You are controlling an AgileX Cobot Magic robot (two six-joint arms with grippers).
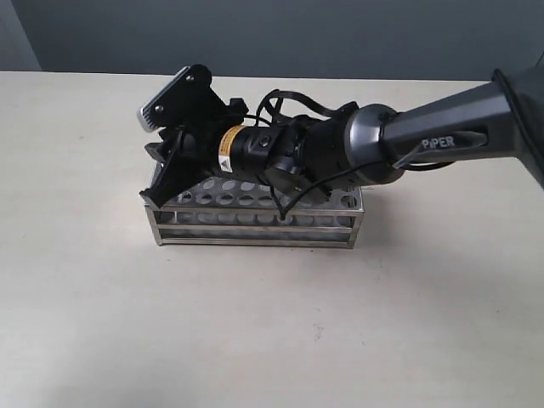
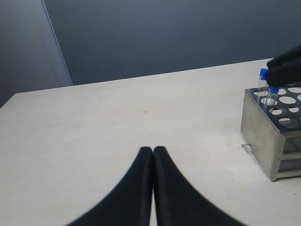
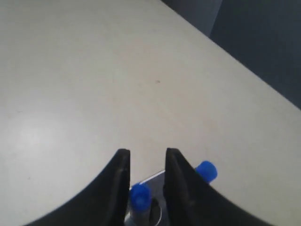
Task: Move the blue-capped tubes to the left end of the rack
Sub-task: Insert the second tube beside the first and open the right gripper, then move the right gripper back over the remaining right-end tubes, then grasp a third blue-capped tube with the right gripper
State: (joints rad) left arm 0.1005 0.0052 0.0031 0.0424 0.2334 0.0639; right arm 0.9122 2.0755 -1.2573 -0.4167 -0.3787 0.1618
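closest to the left wrist lens: left gripper, both black fingers pressed together tip to tip, nothing between them, hanging low over bare table. reads as fully closed and empty.

rack sits at the edge of that same view, well apart from the left gripper. shiny steel, round holes in the top plate, standing flat on the table. two of the blue-capped tubes show there, upright in holes at the end of the rack that faces this camera, with a black finger of the other arm partly across them.

right gripper: jaws parted. one blue cap stands between the fingers, close against one finger, with a clear gap to the other, so i log this as not clamped. a second blue cap stands just outside the fingers.

exterior view: right arm reaches across the middle and slants down to the left end of the rack as that view shows it. its wrist and fingers hide the tubes from this side, so i cannot count how many are in the rack. grey-blue wall behind the table.
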